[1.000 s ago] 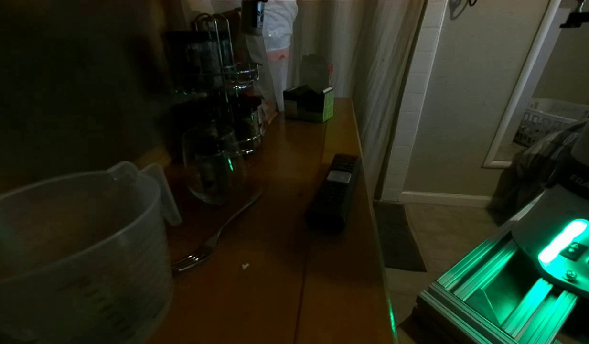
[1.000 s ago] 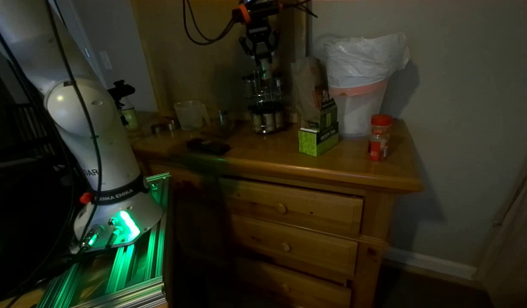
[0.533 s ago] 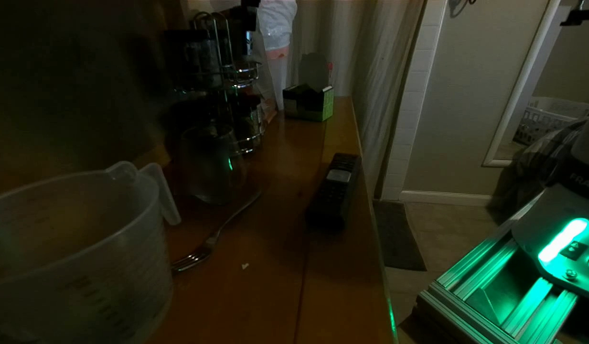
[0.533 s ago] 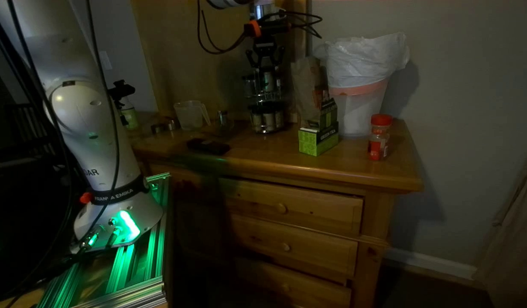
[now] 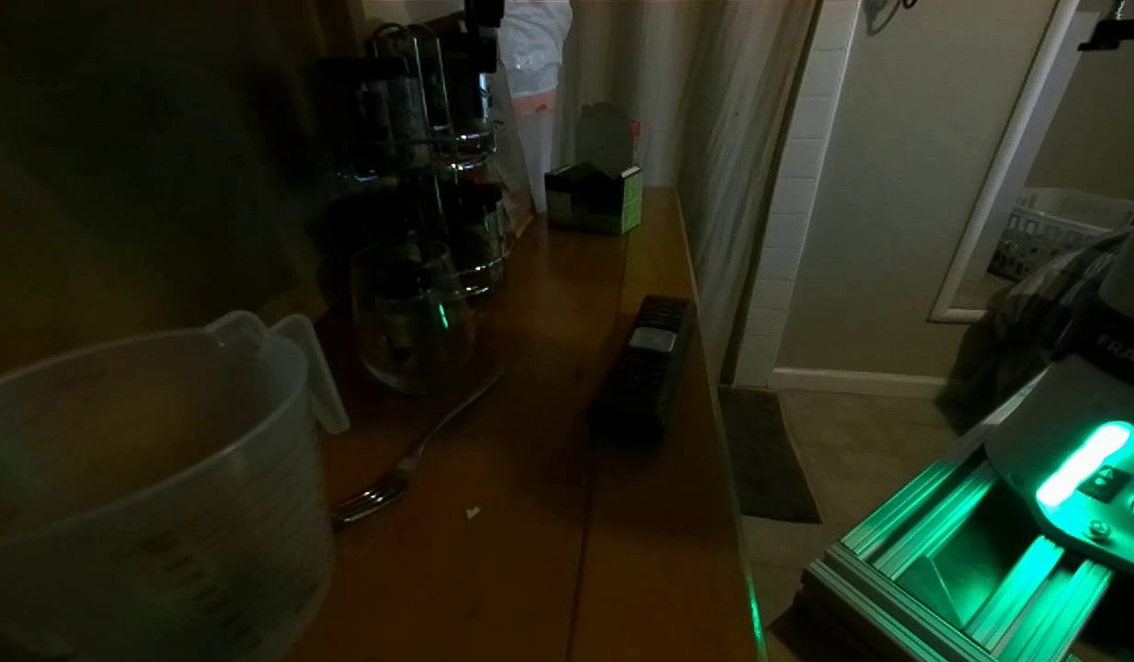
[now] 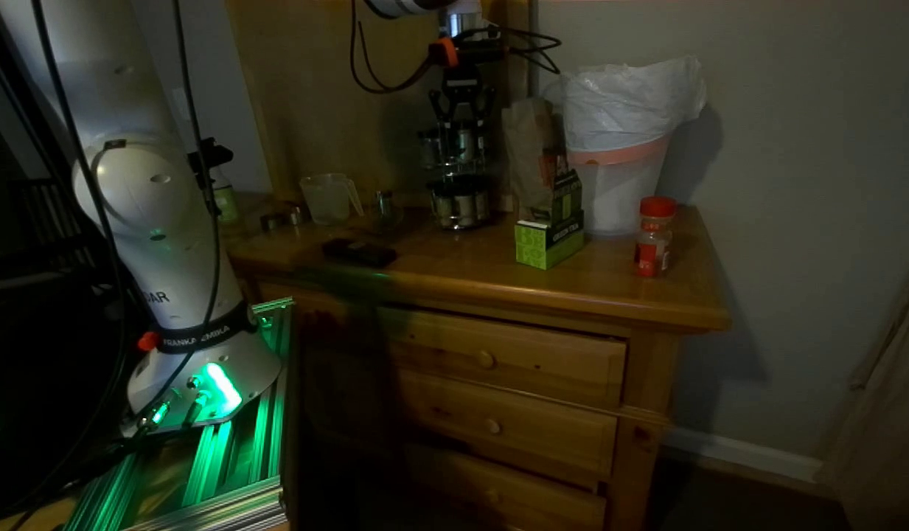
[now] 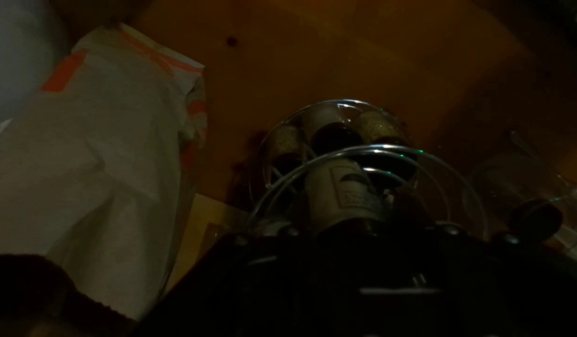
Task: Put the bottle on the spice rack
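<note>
The spice rack [image 6: 454,172] is a dark wire stand with small glass jars on its tiers. It shows in both exterior views [image 5: 465,166] and its rings show in the wrist view [image 7: 382,149]. The bottle [image 7: 346,192], a small jar with a pale label and dark cap, stands slightly tilted in the wrist picture within the upper ring. It also shows in both exterior views [image 6: 465,144] [image 5: 482,97]. My gripper [image 6: 463,122] is just above the upper tier. In the dark wrist view its fingers [image 7: 363,229] are closed on both sides of the cap.
A paper bag [image 7: 115,154] and a bagged bin [image 6: 620,192] stand beside the rack. A green tea box [image 6: 550,240] and red-capped bottle [image 6: 652,247] are nearer the front. A glass [image 5: 410,322], fork [image 5: 429,441], phone [image 5: 645,368] and plastic jug [image 5: 162,478] are also on the dresser.
My gripper has come down over the rack with the bottle, which now sits lower in the upper tier. The fingers, closed on the cap earlier, have not spread apart.
</note>
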### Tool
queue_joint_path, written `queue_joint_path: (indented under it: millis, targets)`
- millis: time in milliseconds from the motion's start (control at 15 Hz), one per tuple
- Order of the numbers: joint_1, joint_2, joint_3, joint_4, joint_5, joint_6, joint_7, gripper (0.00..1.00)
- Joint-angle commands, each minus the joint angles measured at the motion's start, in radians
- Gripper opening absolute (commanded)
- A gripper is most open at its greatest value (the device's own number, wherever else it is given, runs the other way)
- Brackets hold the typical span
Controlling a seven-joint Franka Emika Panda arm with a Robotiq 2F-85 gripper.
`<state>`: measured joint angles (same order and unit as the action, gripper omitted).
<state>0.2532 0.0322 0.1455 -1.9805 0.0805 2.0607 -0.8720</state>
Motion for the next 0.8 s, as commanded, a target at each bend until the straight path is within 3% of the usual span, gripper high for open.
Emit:
queue_joint_path:
  millis: [0,67,133,400,733]
  targets:
    - [-0.02,0.039,0.027,0.055,-0.032,-0.066,0.01,0.23]
    - [-0.021,0.045,0.03,0.059,-0.025,-0.077,0.001,0.55]
    - [-0.023,0.045,0.031,0.06,-0.023,-0.082,0.001,0.73]
    - [-0.033,0.007,0.03,0.052,-0.004,-0.088,-0.012,1.0]
    - [-0.078,-0.173,-0.008,-0.092,0.002,-0.137,0.052,1.0]
